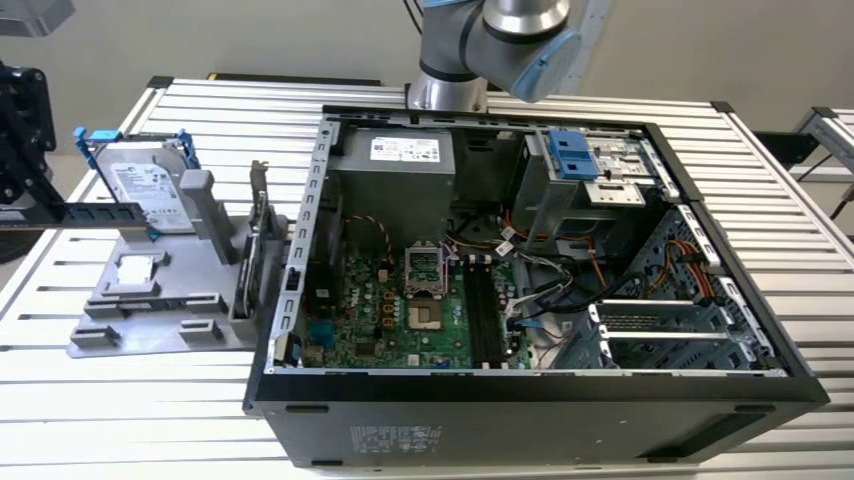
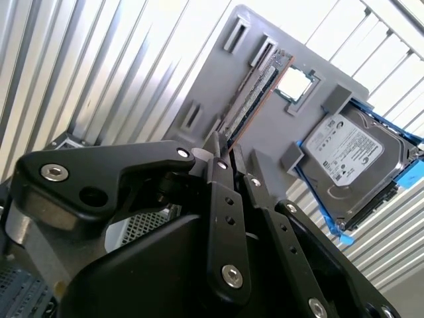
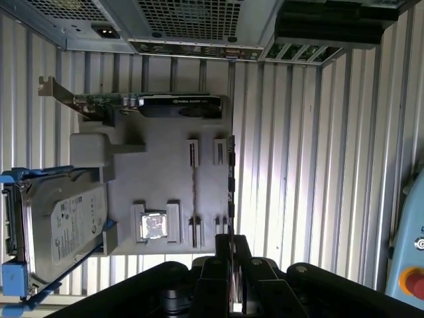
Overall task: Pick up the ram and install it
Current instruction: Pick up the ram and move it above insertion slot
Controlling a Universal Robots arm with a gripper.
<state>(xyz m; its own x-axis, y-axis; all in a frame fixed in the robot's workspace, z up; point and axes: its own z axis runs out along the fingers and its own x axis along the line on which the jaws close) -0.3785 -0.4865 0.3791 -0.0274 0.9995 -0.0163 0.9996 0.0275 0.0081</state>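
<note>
A big black computer box (image 1: pixel 534 420) lies open on the silver, striped surface (image 1: pixel 107 400). Inside the box is a green board (image 1: pixel 380 315) with long black slots (image 1: pixel 483 310) beside it. A silver power box (image 1: pixel 400 165) sits at the back of the box. There are many thin wires (image 1: pixel 561 290) and a metal cage with a blue tab (image 1: pixel 567 152) as well. The robot arm (image 1: pixel 514 40) stands behind the box.

A flat gray holder (image 1: pixel 147 320) lies on the surface just beside the box, on the exterior view's left. It holds a hard drive (image 1: pixel 140 190) in a blue frame, which leans up at the back. A card (image 3: pixel 165 105) with a metal bracket stands on its edge on the side next to the box. A small square chip (image 3: pixel 154 225) sits in its own little pocket.

The ram (image 1: pixel 107 214) is a long, thin, dark stick. In the exterior view it hangs level above the gray holder, in front of the hard drive. In both wrist views it reaches out straight from the black fingers (image 3: pixel 215 271).

The fingers are almost pressed together. They pinch the middle of the ram between them.
</note>
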